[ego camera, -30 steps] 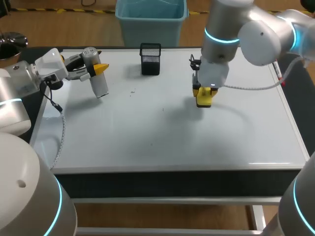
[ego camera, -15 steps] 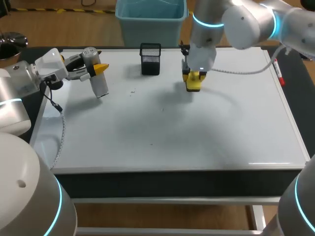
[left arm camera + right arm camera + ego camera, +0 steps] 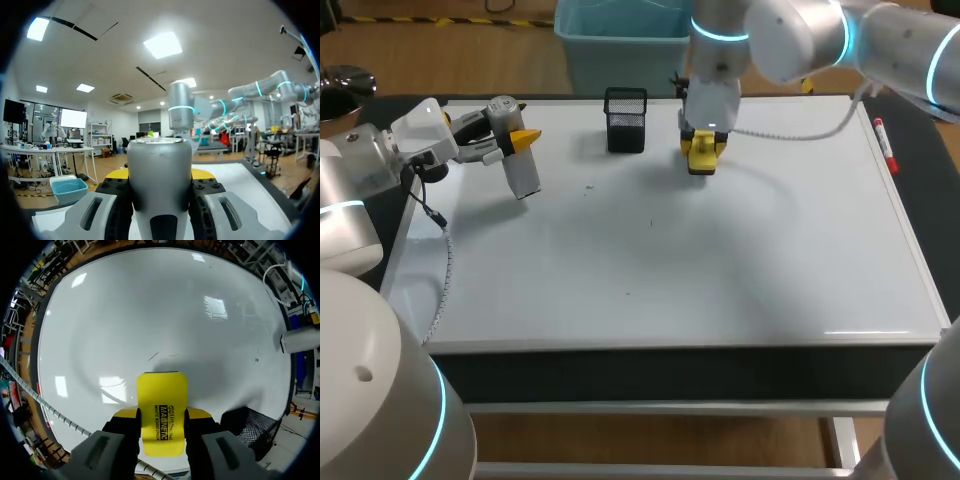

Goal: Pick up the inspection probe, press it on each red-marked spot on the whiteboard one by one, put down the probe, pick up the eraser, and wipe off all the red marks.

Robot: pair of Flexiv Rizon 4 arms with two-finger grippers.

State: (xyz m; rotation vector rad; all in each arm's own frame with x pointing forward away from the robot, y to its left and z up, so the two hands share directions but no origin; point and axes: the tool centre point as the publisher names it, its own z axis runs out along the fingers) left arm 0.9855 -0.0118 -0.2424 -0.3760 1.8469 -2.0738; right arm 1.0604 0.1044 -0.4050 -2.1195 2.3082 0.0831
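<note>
Two full claws: left claw (image 3: 520, 140) clamped on the probe (image 3: 523, 178), parked aside at the whiteboard (image 3: 720, 270) edge; right claw (image 3: 705, 140) gripping the eraser (image 3: 161, 407) low beside the basket (image 3: 625, 120), likely for wiping.

Your whiteboard (image 3: 740, 260) is glossy white, with only a few faint dark specks (image 3: 588, 185) on it. The eraser (image 3: 702, 155) is bright yellow, and in the right wrist view you can see black lettering on it. The probe (image 3: 523, 175) is silver-grey, with a dark oval inset low on its body. Your left gripper (image 3: 520, 145) and right gripper (image 3: 703, 145) have yellow tips on black and pale grey housings. The mesh basket (image 3: 625, 120) is black wire mesh. The marker (image 3: 883, 142) is red and white. Your left arm (image 3: 350, 190) and right arm (image 3: 790, 35) are silver-grey with glowing cyan rings.
</note>
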